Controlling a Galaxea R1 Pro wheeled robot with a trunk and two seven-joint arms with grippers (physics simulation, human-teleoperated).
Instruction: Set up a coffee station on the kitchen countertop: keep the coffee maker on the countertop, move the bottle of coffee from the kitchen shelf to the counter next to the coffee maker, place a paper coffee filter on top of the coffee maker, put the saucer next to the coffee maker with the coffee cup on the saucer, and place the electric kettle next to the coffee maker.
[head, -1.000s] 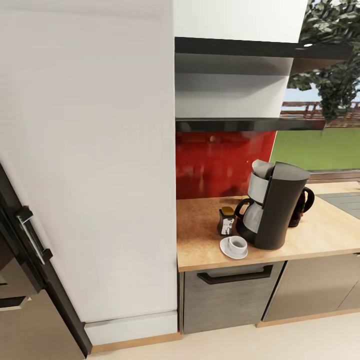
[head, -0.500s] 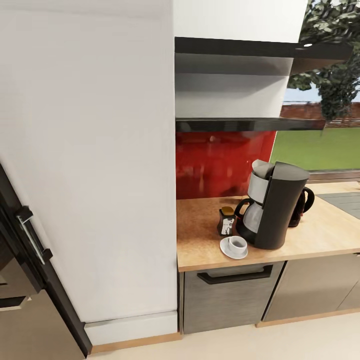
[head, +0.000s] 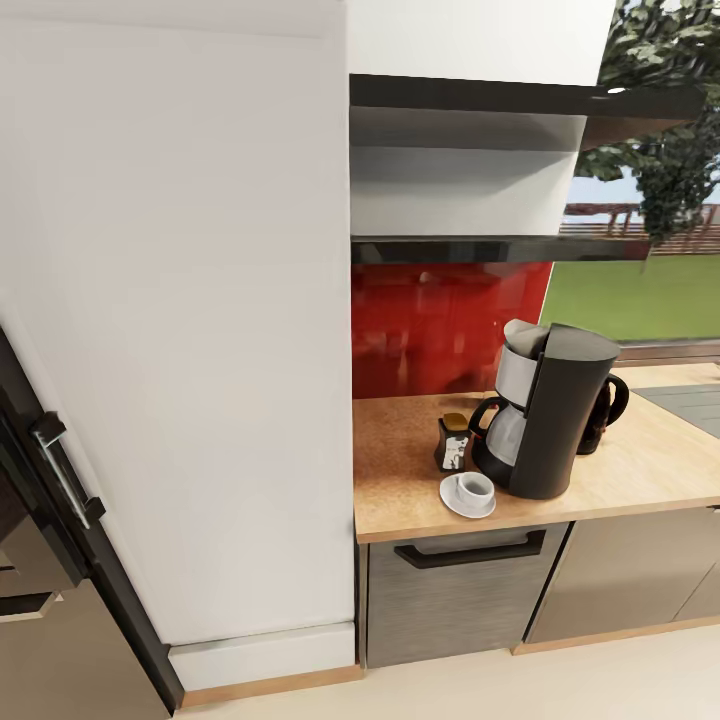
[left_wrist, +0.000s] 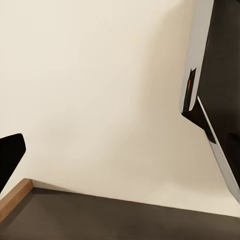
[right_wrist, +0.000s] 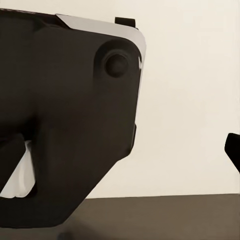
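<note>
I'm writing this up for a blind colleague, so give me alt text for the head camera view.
A black coffee maker with a paper filter on top stands on a wooden countertop; a bottle of coffee and a white cup on a saucer sit beside it, and a dark kettle behind. A red backsplash and a tall white cabinet frame the scene.

Wooden countertop (head: 400, 480), coffee maker (head: 550, 410), saucer (head: 466, 497), coffee bottle (head: 453, 442), kettle (head: 601, 412)
</note>
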